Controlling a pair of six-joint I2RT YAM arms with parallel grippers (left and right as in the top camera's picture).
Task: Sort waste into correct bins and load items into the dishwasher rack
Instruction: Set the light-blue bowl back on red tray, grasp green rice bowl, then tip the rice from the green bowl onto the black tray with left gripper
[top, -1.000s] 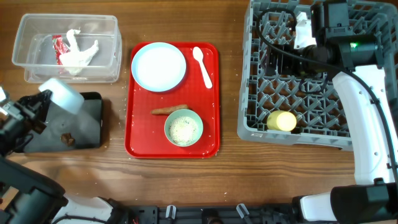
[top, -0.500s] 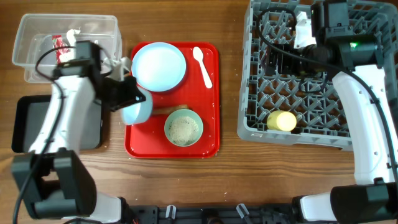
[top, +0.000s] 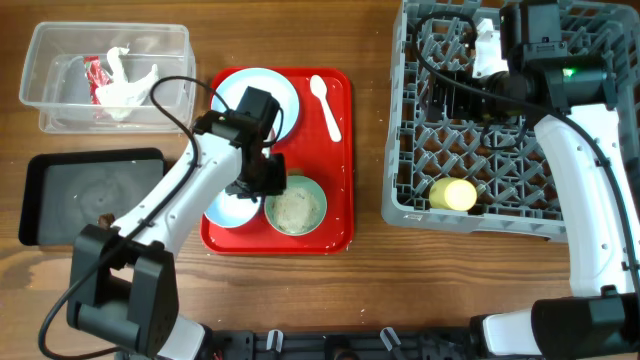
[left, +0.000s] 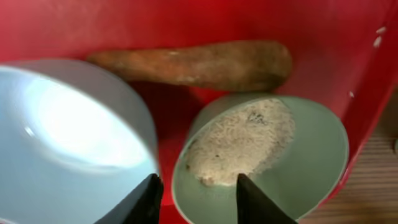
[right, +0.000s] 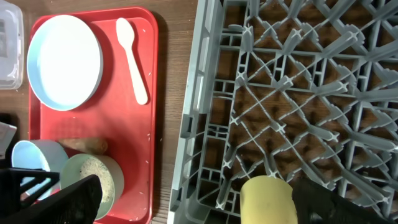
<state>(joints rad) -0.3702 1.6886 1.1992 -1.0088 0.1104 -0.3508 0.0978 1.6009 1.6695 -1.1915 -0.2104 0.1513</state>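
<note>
Left gripper (left: 196, 180) hovers over the red tray (top: 340, 230), fingers spread, gripping nothing — empty blue bowl (left: 68, 137) beside the rice bowl (left: 261, 155). Yellow cup (top: 452, 194) sits in the rack (top: 398, 120), wrapper (top: 94, 75) and tissue (top: 125, 90) in the clear tub (top: 60, 120); carrot stick (left: 199, 65), plate (right: 65, 59), spoon (right: 132, 59) wait — right gripper (right: 199, 199) gapes empty.

Overhead we lose the carrot-like stick (left: 199, 65) under the left pincer (top: 262, 180); left of its fingers, the wrist view crops the empty bowl (left: 68, 137).
</note>
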